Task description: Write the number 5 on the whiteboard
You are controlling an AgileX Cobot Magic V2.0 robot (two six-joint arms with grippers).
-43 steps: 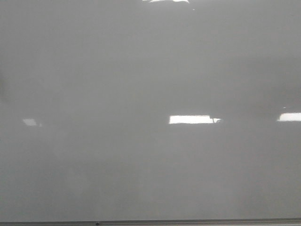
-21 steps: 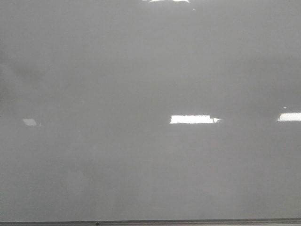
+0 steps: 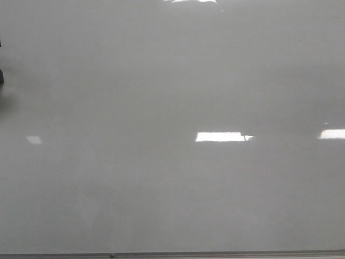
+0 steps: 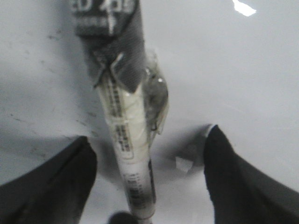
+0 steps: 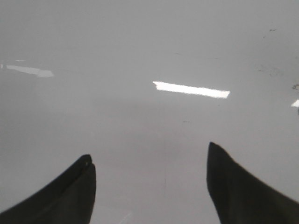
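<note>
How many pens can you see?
1. A white-barrelled marker pen with a dark cap sits between the left gripper fingers, over the glossy pale grey whiteboard. The right gripper holds none.

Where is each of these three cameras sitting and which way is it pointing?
Front view: faces forward at the blank whiteboard; only a dark sliver at its left edge, nothing identifiable.
Left wrist view: on the left arm, looking past the left hand and a taped marker between its spread fingers, toward the board.
Right wrist view: on the right arm, looking past the open, empty right hand at the board.
Shared: the whiteboard with bright light reflections.
</note>
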